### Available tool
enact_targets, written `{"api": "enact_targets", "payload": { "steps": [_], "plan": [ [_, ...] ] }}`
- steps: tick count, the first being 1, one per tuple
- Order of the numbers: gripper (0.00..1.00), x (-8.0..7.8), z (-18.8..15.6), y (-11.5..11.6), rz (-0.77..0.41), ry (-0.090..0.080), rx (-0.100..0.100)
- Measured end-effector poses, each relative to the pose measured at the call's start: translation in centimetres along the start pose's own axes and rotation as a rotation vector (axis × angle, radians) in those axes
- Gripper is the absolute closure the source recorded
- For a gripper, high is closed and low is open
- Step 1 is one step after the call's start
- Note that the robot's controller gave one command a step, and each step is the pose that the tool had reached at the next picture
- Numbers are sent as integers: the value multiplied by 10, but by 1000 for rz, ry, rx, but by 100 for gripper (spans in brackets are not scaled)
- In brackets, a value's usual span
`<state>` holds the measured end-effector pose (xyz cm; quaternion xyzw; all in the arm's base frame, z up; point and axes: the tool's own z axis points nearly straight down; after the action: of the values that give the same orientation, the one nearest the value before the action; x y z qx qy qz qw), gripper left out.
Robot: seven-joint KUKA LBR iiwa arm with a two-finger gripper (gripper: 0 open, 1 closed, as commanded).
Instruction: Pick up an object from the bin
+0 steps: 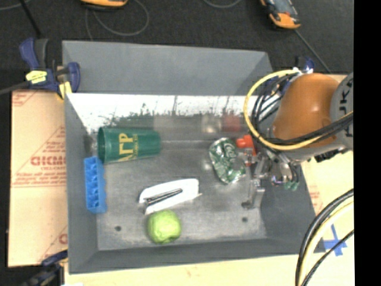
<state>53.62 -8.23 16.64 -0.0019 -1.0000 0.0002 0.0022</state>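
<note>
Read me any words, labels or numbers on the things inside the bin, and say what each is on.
"ATP", or close to it, in pale capitals: on the green cup lying on its side.
Print on the crumpled green-and-white wrapper: too blurred to read.
No text seen on the blue block, white pack or green apple.

KUKA arm [324, 133], right of frame: rounded orange cover [303, 106] over wrist, ringed by looped yellow, black and white cables [260, 103]; black lettering on pale link [347, 97] at right edge; grey metal gripper [250, 198] beneath, small red part [244, 142] and green board [293, 185] alongside
</note>
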Motion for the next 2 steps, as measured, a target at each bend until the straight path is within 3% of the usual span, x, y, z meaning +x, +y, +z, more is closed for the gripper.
{"api": "enact_targets", "payload": {
  "steps": [2],
  "plan": [
    [0,-2,-4,0,-3,-8,1]
  ]
}}
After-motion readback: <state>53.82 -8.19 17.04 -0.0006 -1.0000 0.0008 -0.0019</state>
